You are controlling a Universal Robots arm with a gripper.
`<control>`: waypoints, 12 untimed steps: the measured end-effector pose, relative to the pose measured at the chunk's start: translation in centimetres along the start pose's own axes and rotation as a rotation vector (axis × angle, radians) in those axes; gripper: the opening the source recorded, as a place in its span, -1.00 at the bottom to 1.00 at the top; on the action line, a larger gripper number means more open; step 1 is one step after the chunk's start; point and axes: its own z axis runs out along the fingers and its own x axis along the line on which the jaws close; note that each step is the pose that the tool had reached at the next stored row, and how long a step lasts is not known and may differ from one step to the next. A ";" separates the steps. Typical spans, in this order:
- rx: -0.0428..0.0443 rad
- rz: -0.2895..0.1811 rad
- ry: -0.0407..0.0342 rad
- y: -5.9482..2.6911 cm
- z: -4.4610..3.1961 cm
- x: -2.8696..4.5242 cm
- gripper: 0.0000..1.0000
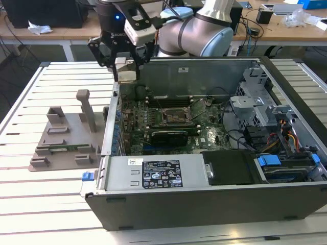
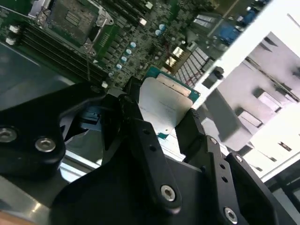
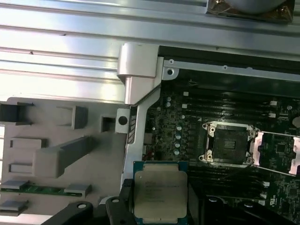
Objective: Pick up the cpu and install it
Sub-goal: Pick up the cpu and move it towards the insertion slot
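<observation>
cpu clamped in tool, over case wall, socket near

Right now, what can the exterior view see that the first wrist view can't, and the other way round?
Exterior view: the robot arm, the whole computer case and the blue tabs inside it. First wrist view: the flat silvery top of the cpu, seen up close. Both: the gripper shut on the cpu, the open socket on the motherboard, and the grey holder block beside the case.
</observation>
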 end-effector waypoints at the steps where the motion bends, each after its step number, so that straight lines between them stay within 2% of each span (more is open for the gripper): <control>1: -0.0001 0.001 0.0015 0.10 0.29 -0.56 0.09; 9: -0.0005 0.005 0.0063 0.36 1.84 -4.38 0.09; 12: -0.0007 0.008 0.0084 0.49 2.84 -6.83 0.09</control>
